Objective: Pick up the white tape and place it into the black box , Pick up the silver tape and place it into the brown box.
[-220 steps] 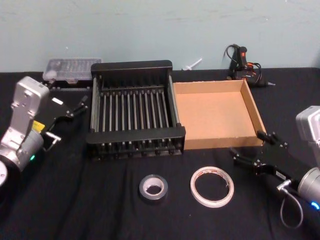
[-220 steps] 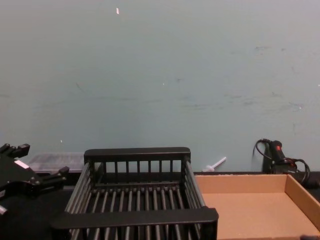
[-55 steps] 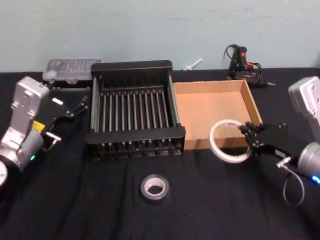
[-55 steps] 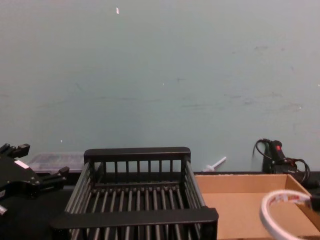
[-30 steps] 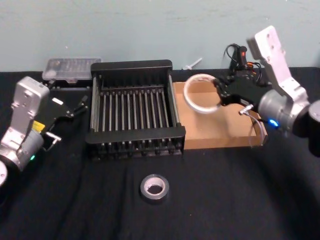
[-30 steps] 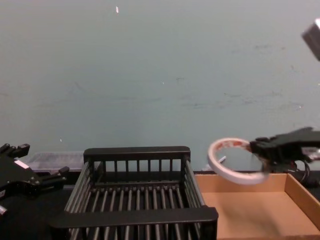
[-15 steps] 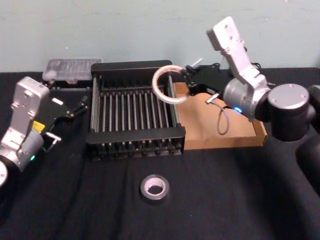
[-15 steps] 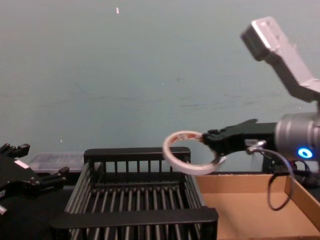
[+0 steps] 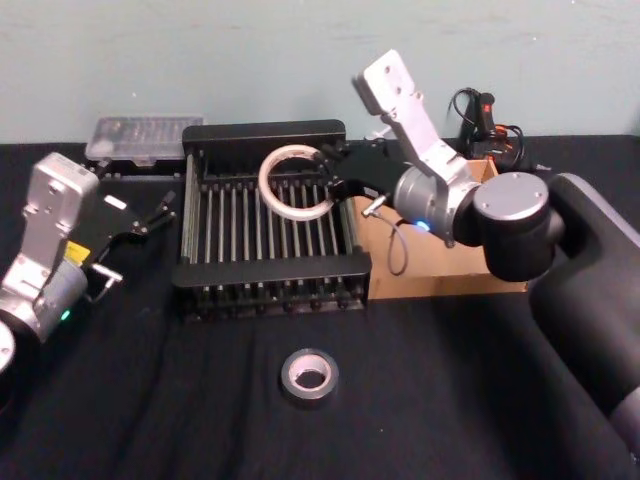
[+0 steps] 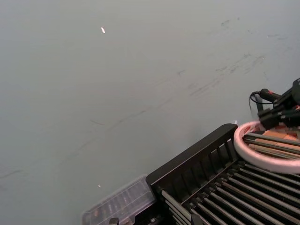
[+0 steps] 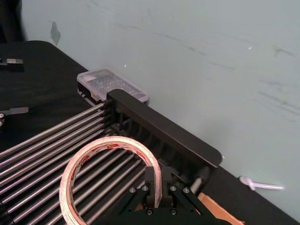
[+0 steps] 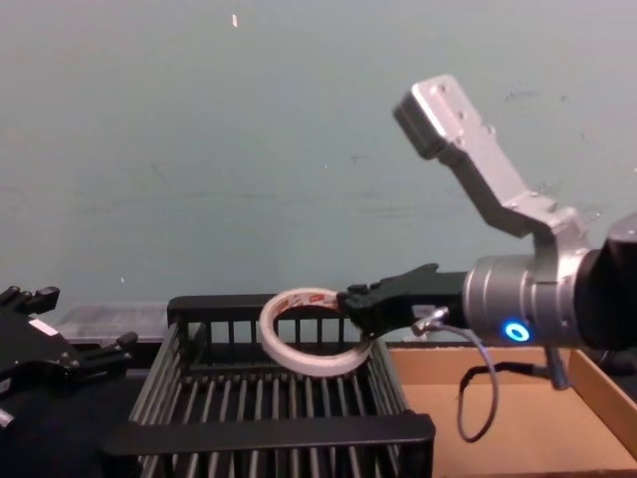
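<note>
While its fingers are pinching the rim of the white tape [image 9: 294, 184], the right gripper [image 9: 327, 182] is hovering above the black box [image 9: 268, 271], over the far right part of its barred floor. Its jaws are closed on the ring's edge nearest the arm, and the roll is hanging tilted in the air, clear of the bars; the right wrist view is showing the red-orange marks on the inner ring [image 11: 108, 174] and the two fingers gripping it from either side. From the chest view the tape [image 12: 311, 333] is sitting level with the box's far rim [image 12: 214, 305], held out to the left of the black fingers.

Behind the gripper, the right arm is reaching across the brown box [image 9: 446, 280], which is standing just beside the black box on its right.

Nearer the robot, the silver tape [image 9: 308, 374] is lying flat on the black table [image 9: 150, 400], well apart from both boxes.

Off to the left of the black box, the left gripper [image 9: 152, 218] is resting idle with its fingers spread apart, holding nothing. A clear plastic case [image 9: 143, 135] is sitting behind it by the wall.
</note>
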